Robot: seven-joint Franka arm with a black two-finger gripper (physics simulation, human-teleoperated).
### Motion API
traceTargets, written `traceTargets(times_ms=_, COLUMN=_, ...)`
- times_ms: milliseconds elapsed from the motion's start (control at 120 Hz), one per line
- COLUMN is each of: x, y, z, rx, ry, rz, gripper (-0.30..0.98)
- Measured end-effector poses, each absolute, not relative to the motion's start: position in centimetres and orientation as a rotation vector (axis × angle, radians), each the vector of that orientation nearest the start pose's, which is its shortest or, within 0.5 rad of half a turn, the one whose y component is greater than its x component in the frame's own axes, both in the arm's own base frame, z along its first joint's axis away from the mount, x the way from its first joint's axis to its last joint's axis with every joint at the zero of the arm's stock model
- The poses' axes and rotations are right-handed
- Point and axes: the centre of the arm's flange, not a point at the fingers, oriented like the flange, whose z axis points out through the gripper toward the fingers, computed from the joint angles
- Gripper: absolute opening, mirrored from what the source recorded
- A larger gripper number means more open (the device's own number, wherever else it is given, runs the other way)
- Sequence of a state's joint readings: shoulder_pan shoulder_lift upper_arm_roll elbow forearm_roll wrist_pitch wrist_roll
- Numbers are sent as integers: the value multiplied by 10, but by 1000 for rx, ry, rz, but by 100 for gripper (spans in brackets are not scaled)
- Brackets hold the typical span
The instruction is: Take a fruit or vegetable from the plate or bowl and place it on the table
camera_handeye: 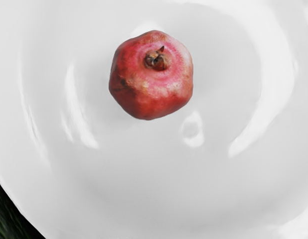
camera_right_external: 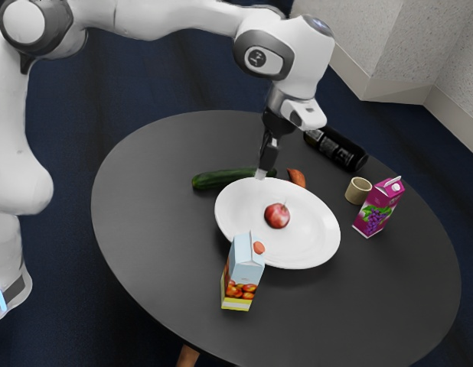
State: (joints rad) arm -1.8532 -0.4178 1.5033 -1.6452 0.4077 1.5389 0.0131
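Note:
My gripper hangs above the plate's rim on the side toward the cucumber, pointing down. A red pomegranate rests inside the white plate, a short way from the gripper and apart from it. In the wrist view the pomegranate has its brown crown facing the camera, with the glossy white plate all around it.
Beside the plate lie a cucumber and an orange-brown piece. A juice carton stands at its near edge. Toward the exterior view's right are a purple carton, a beige cup and a dark bottle.

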Motion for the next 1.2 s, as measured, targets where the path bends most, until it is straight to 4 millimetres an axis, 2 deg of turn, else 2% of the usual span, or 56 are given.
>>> traceTargets(times_ms=58, x=568, y=-55, z=555, rx=-3051, ry=639, rz=93, gripper=67)
traceTargets(times_ms=133, x=579, y=-50, z=538, rx=-3031, ry=615, rz=88, gripper=67)
traceTargets(times_ms=317, x=589, y=-68, z=524, rx=-3148, ry=673, rz=74, gripper=67)
traceTargets(times_ms=450, x=601, y=-46, z=488, rx=-3237, ry=631, rz=139, gripper=67)
traceTargets(times_ms=600, x=612, y=-61, z=476, rx=-3268, ry=652, rz=63, gripper=67)
traceTargets(times_ms=700, x=622, y=-53, z=450, rx=-3272, ry=602, rz=71, gripper=69)
traceTargets(times_ms=767, x=626, y=-52, z=443, rx=-3276, ry=585, rz=47, gripper=68)
traceTargets(times_ms=792, x=628, y=-52, z=442, rx=-3277, ry=583, rz=31, gripper=68)
traceTargets(times_ms=833, x=631, y=-51, z=441, rx=-3264, ry=581, rz=0, gripper=59)
traceTargets(times_ms=950, x=639, y=-29, z=438, rx=-3193, ry=589, rz=-49, gripper=36)
traceTargets(times_ms=1000, x=640, y=-28, z=450, rx=-3153, ry=611, rz=-66, gripper=31)
traceTargets(times_ms=1083, x=642, y=-24, z=487, rx=-3092, ry=623, rz=-94, gripper=24)
traceTargets(times_ms=1142, x=644, y=1, z=513, rx=-3070, ry=569, rz=-89, gripper=26)
traceTargets(times_ms=1200, x=646, y=39, z=522, rx=-3063, ry=482, rz=-44, gripper=27)
